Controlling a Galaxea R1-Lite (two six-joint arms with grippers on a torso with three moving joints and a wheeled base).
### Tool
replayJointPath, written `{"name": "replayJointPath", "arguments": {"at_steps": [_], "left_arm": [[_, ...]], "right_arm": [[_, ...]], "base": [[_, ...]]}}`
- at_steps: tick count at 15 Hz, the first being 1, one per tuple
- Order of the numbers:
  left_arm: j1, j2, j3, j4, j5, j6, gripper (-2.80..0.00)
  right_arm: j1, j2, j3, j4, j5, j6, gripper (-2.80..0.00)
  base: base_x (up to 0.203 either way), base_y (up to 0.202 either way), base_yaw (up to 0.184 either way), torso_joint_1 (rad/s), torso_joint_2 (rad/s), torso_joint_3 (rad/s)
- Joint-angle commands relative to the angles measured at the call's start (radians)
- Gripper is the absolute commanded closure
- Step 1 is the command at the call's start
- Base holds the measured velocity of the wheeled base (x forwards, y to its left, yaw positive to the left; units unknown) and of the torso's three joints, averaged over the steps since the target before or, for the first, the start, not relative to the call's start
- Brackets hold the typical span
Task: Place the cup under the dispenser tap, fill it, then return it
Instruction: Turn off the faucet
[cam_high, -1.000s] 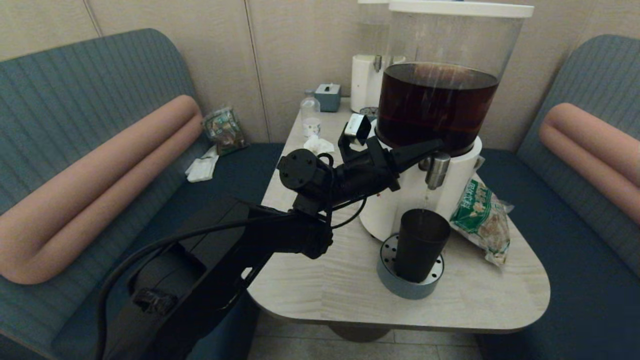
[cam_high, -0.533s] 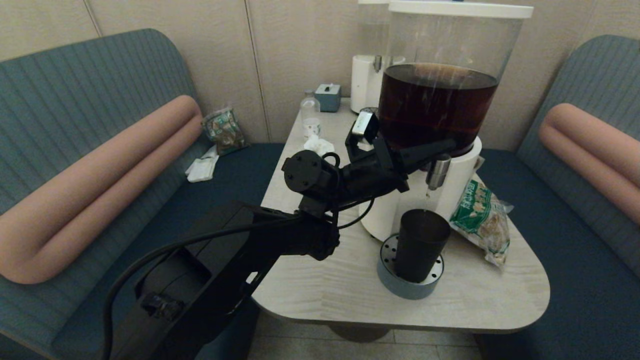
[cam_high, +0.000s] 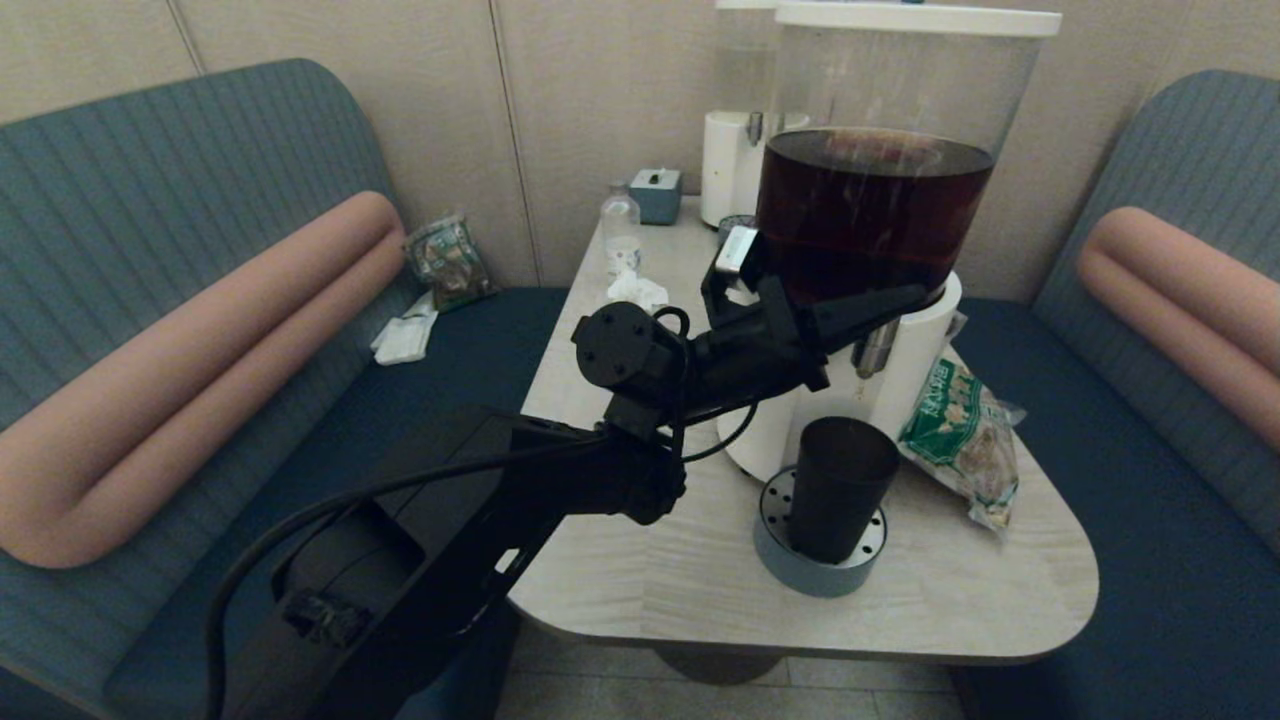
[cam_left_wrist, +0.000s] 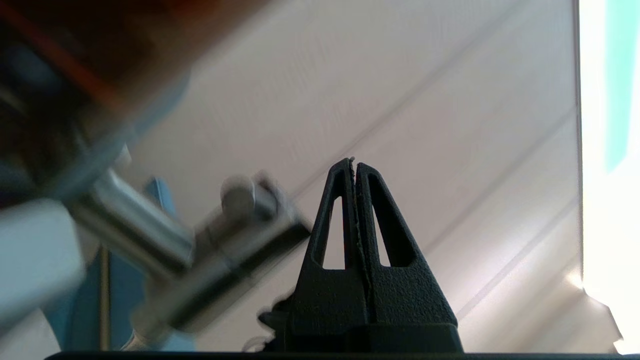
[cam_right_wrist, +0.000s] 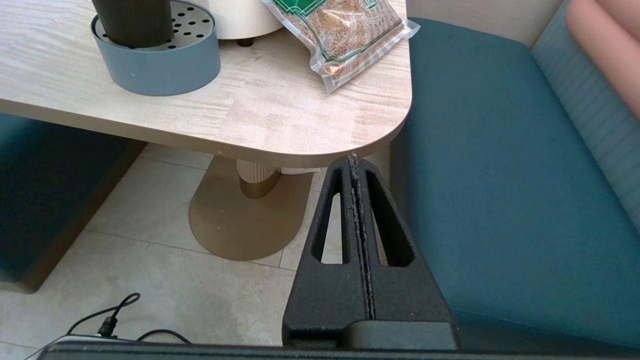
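The dark tumbler cup (cam_high: 840, 488) stands upright on the round grey drip tray (cam_high: 812, 572), directly below the steel dispenser tap (cam_high: 874, 352) of the big dispenser (cam_high: 880, 210) holding brown liquid. My left gripper (cam_high: 922, 292) is shut with nothing in it. Its fingers reach across just above the tap, at the rim of the white base. In the left wrist view the gripper (cam_left_wrist: 354, 161) points past the blurred tap (cam_left_wrist: 235, 215), which lies beside it. My right gripper (cam_right_wrist: 354, 156) hangs shut below the table's front right corner. The cup (cam_right_wrist: 131, 20) shows at that view's far edge.
A green snack bag (cam_high: 962, 440) lies right of the dispenser. At the table's back are a small clear bottle (cam_high: 620, 232), a crumpled tissue (cam_high: 636, 290), a grey box (cam_high: 656, 192) and a second dispenser (cam_high: 734, 160). Blue benches flank the table (cam_high: 660, 580).
My left gripper has slid forward and to the right over the tap. A thin stream fell into the cup one second ago; a faint trickle still shows now. The cup has not moved.
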Motion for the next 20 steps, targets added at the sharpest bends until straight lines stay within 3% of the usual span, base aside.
{"name": "replayJointPath", "arguments": {"at_steps": [1,20], "left_arm": [[0.021,-0.024,-0.002,-0.012,0.019,-0.009,0.0],[0.035,0.022,-0.005,-0.012,0.024,-0.003,0.0]], "right_arm": [[0.0,0.001,0.0,0.0,0.001,-0.001,0.0],[0.0,0.001,0.002,0.0,0.001,-0.001,0.0]], "base": [[0.0,0.0,0.0,0.0,0.0,0.0],[0.0,0.0,0.0,0.0,0.0,0.0]]}}
